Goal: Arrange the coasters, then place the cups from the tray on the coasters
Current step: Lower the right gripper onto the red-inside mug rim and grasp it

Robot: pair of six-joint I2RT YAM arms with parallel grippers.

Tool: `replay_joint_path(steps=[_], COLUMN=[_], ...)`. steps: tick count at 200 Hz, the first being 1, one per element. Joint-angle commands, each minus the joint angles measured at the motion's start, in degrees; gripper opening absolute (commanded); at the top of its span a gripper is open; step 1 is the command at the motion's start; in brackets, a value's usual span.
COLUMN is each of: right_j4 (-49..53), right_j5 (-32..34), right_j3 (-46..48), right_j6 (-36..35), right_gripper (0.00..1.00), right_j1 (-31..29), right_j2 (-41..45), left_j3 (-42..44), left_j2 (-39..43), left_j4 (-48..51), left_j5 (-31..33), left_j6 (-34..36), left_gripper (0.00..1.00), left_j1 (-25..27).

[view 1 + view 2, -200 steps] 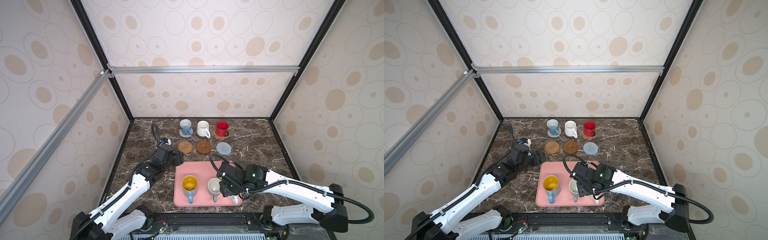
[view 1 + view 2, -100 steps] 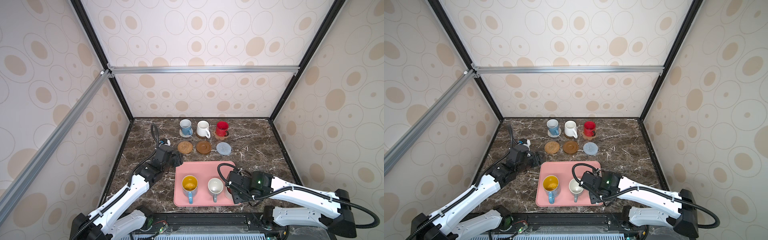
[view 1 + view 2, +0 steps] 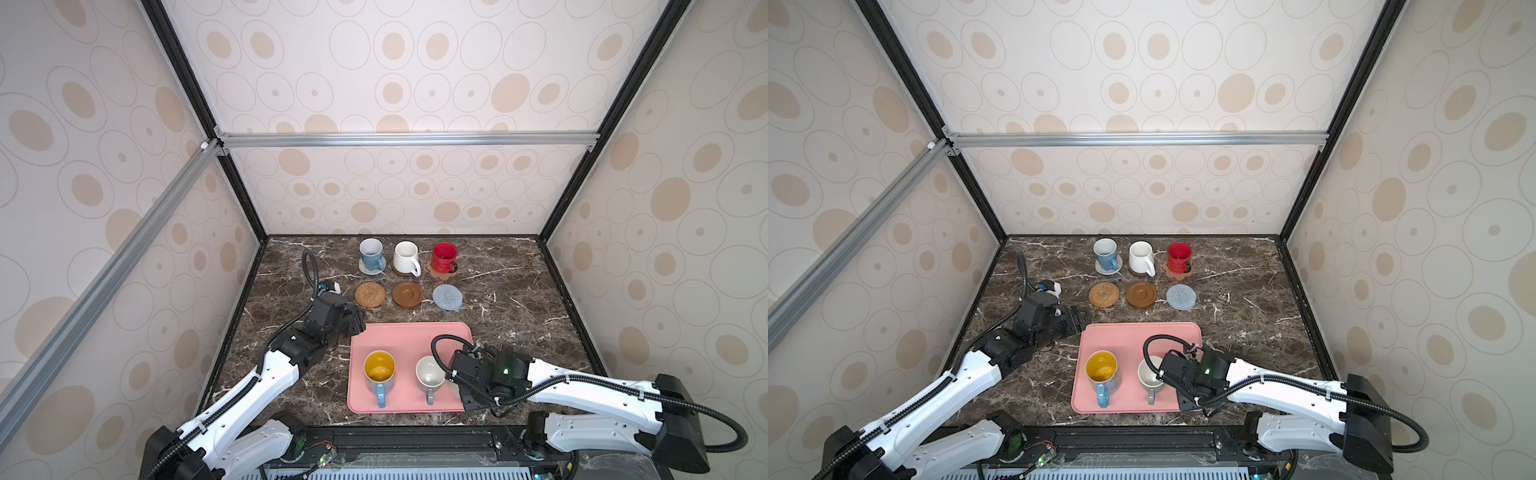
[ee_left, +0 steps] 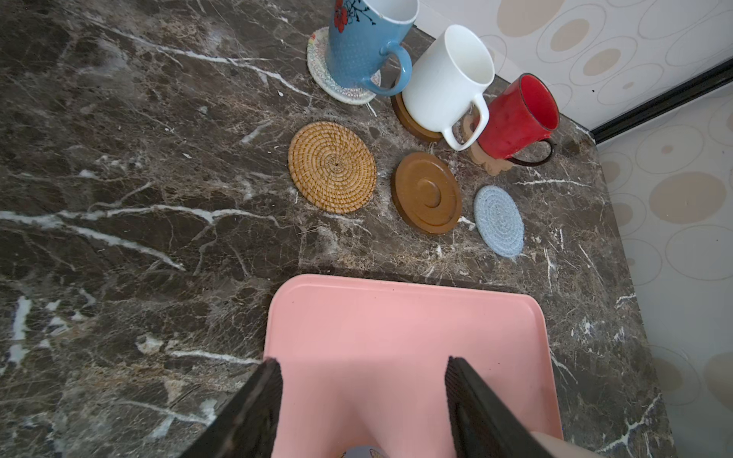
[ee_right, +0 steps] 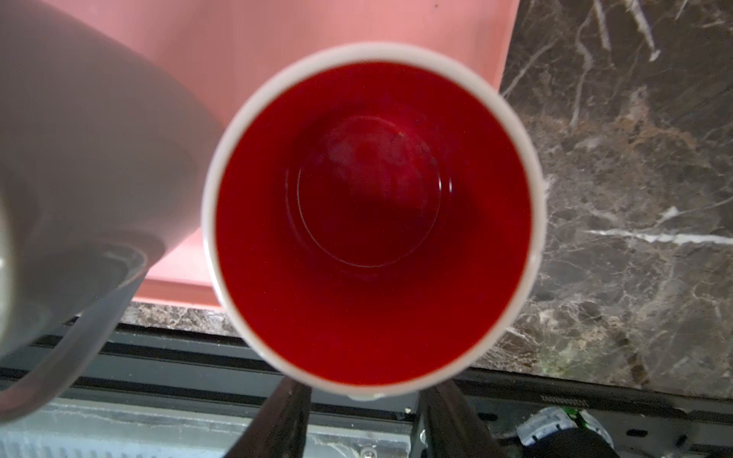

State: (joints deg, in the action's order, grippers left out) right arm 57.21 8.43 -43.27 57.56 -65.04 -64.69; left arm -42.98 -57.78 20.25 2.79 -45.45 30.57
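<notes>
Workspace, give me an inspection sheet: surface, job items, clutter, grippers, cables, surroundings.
Surface: dark marble table.
Job's things: blue mug on woven coaster, white mug on brown disc, red mug on paw coaster; rattan coaster, second brown disc, blue-grey coaster bare; pink tray holds yellow-lined mug, pale mug, red-lined mug.
Clutter: nothing seen.
Grippers: left gripper open, empty, over tray corner; right gripper at red-lined mug's rim, grip unclear.
Cables: black hoses loop off both arms.
Surroundings: patterned walls, aluminium frame.
</notes>
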Motion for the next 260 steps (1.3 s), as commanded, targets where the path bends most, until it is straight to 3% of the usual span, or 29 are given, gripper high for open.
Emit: replay_joint_path(steps=[1,134,260], right_j4=[-1.98,-4.19,-1.98], right_j5=[2.18,6.66,12.22], right_j3=[1.45,1.93,-2.21], right_j6=[0.59,-0.62,-5.30], right_gripper=[0.46,0.12,0.08], right_j1=[-0.53,-0.53,-0.36], right_j2=[-0.89,-5.27,-2.39], left_j3=[-0.24,-0.37,0.13], left_j2=[0.61,0.56,0.82], left_j4=[0.03,-0.26,-0.65], left_j5=[-0.06,0.05,-0.11], left_j6=[-0.82,-1.30,-1.34], left_gripper=[0.66,0.67,0.67], left_j1=[-0.34,-0.40,-0.34])
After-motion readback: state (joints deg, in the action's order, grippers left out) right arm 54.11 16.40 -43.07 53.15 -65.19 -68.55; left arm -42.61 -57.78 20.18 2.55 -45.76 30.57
